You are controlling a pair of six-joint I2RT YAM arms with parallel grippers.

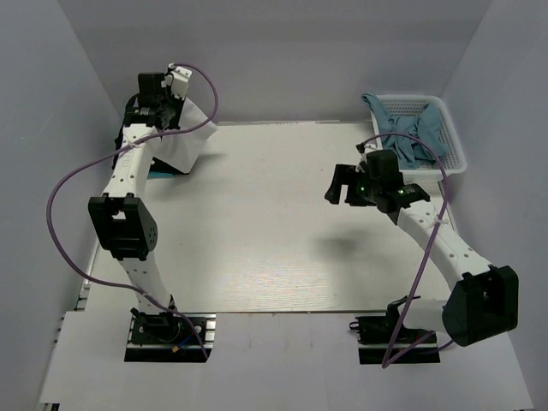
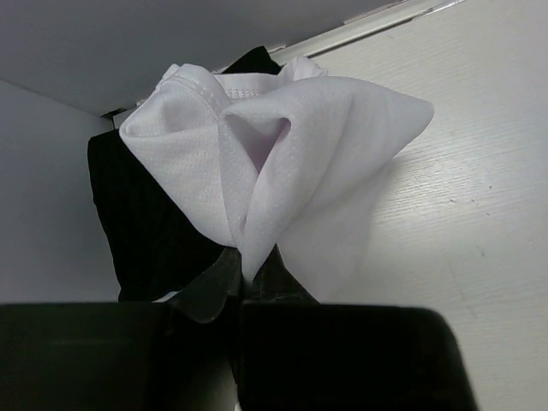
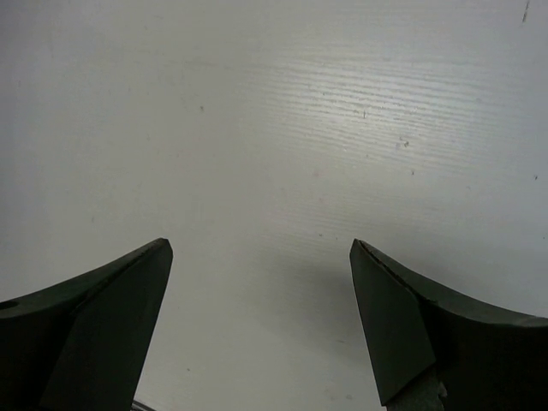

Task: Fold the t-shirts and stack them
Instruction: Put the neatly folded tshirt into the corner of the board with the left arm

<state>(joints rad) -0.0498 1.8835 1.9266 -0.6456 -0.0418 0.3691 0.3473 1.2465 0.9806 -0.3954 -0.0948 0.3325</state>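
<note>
The white t-shirt [image 1: 187,141] hangs bunched from my left gripper [image 1: 174,113] at the far left back corner of the table. In the left wrist view my left gripper [image 2: 244,272] is shut on a pinched fold of the white t-shirt [image 2: 291,163], which spreads out above the fingers. The black t-shirt [image 2: 141,223] lies behind and under it, against the left wall. My right gripper [image 1: 341,190] is open and empty, held over the bare table at the right of centre; in the right wrist view [image 3: 261,257] only table shows between its fingers.
A white slatted basket [image 1: 449,128] stands at the back right corner with a blue-green cloth [image 1: 402,137] spilling over its left side. Grey walls close in the left, back and right. The table [image 1: 274,231] is white.
</note>
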